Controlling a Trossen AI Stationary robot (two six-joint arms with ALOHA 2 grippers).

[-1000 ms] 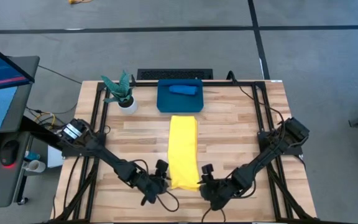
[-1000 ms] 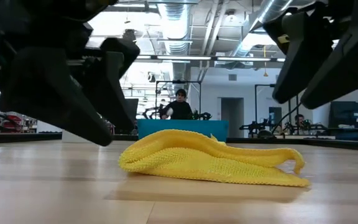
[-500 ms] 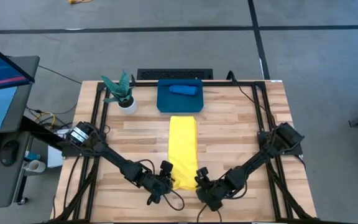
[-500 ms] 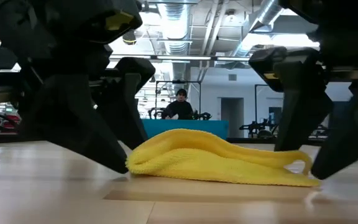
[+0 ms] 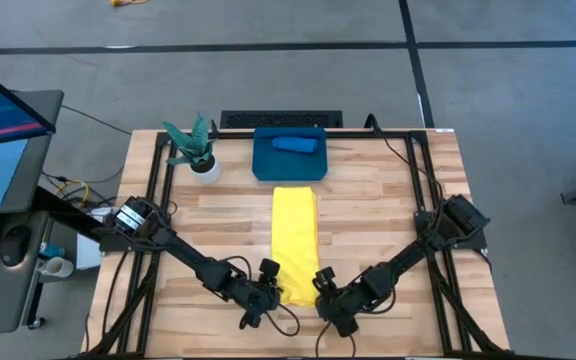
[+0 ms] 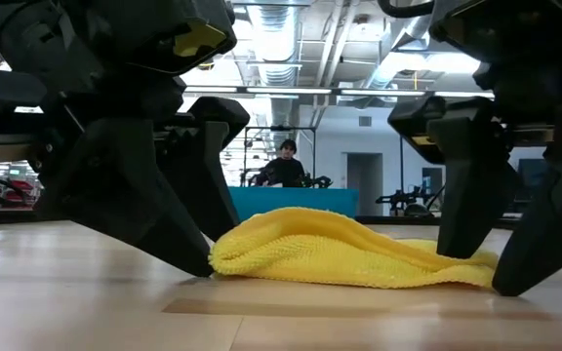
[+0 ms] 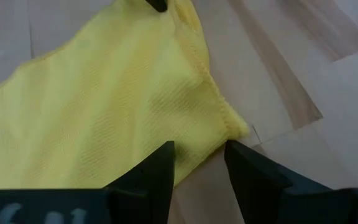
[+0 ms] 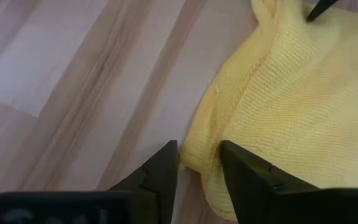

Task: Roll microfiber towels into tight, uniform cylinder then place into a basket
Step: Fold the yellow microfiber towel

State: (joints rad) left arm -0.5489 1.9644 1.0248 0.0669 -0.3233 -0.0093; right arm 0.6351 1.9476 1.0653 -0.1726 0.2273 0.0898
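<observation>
The yellow towel [image 5: 294, 240] lies flat on the table as a long folded strip running from near to far. Its near end [image 6: 340, 255] humps up in the low view. My left gripper [image 7: 199, 165] stands open at the strip's near left corner [image 7: 238, 129]. My right gripper [image 8: 197, 163] stands open at its near right corner [image 8: 194, 158]. Both slant downward, their fingertips at table level. The teal basket [image 5: 264, 165] sits past the towel's far end. A blue towel roll [image 5: 296, 144] lies inside it. My left gripper straddles the yellow towel's left side edge [image 7: 219, 109] at the near corner. One finger [image 7: 157, 171] lies over the cloth and the other [image 7: 250, 177] over bare wood. Its fingers slant down from the near left against the towel's end [image 6: 218, 261]. The cloth lies on the table. My right gripper straddles the towel's right side edge [image 8: 204, 134] at the near corner, slanting down from the near right. One finger [image 8: 247, 177] is over the cloth, the other [image 8: 157, 174] over the table. Whether the fingers press the cloth cannot be told.
A small white pot with a green plant [image 5: 200, 155] stands left of the basket. Black frame rails [image 5: 420, 190] run along the table's sides. Bare wood lies on both sides of the yellow strip. A person [image 6: 283, 166] shows in the room beyond the table.
Both grippers have sunk to the table and closed in on the towel's near end, the left from the left and the right from the right. That end has shifted slightly to the right in the low view and humps about as high as before. The far part has stayed put.
</observation>
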